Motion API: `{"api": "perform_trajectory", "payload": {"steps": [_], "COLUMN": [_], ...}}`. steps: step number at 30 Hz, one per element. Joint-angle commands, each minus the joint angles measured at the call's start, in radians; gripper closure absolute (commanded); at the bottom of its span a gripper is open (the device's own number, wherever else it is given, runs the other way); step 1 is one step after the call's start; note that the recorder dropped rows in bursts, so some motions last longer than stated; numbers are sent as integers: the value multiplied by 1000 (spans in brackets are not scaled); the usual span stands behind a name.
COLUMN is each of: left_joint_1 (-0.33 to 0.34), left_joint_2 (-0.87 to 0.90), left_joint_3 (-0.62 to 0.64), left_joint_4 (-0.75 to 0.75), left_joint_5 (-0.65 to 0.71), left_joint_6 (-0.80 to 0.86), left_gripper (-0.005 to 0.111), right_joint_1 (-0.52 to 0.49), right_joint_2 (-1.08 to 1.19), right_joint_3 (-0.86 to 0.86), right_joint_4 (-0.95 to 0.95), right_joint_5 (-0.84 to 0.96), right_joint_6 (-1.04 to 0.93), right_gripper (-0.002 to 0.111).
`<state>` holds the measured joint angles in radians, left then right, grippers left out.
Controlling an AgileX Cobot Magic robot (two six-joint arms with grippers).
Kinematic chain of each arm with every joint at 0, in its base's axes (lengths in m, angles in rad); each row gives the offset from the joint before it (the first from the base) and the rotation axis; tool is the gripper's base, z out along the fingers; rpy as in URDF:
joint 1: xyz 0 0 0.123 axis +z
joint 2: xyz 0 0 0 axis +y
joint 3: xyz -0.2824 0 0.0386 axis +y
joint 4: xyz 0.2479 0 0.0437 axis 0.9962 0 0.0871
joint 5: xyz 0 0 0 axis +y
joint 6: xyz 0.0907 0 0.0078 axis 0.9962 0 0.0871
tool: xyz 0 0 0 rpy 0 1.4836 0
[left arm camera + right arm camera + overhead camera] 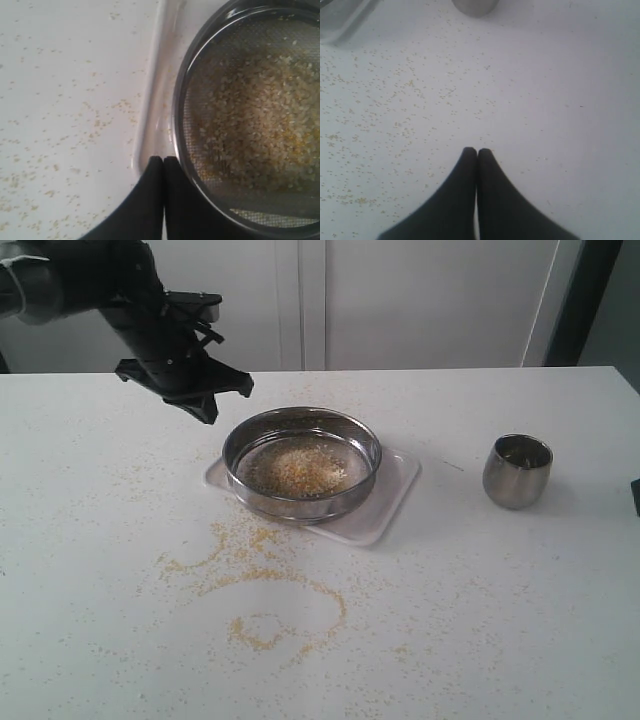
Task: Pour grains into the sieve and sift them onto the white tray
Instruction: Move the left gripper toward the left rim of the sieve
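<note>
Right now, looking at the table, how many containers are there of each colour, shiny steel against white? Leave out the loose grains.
Steel: 2, the sieve and the cup
White: 1, the white tray under the sieve
Total: 3

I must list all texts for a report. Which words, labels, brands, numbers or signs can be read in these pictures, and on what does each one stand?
None: no view shows any readable text.
The sieve, the white tray, the steel cup, the table, the left gripper and the right gripper show no print, label or number.
</note>
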<state>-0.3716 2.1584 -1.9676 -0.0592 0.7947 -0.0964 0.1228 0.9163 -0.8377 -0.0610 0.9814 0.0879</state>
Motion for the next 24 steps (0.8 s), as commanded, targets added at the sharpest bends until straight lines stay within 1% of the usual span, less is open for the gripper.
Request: {"api": "perform_trajectory", "payload": {"steps": [1,10,16,21,23,24], "left_joint_1": [-21,-21,-21,-21,-21,-21], "left_joint_2": [28,48,50,57,61,63], "left_joint_3": [-20,-20,-20,-20,-20,-20], "left_joint_4": [-7,-17,-65,-35,-31,-31], "left_joint_5": [3,-32,-44,-43,-43,-49], "left_joint_6": [-1,-16,-16,-22,-41,-46], "left_gripper": [107,107,107,107,104,100], "right_joint_1": [-1,-1,-1,-1,-1,-1], "right_joint_2": [-6,-6,-6,-6,-6,-6], "right_joint_3": [2,2,2,2,2,2], "right_joint_4": [-7,-7,-7,-7,-7,-7], "right_joint_5": [-3,-3,-3,-3,-3,-3], "right_joint_6": [-5,-5,-5,-5,-5,-5], "right_gripper": [108,108,108,108,108,108]}}
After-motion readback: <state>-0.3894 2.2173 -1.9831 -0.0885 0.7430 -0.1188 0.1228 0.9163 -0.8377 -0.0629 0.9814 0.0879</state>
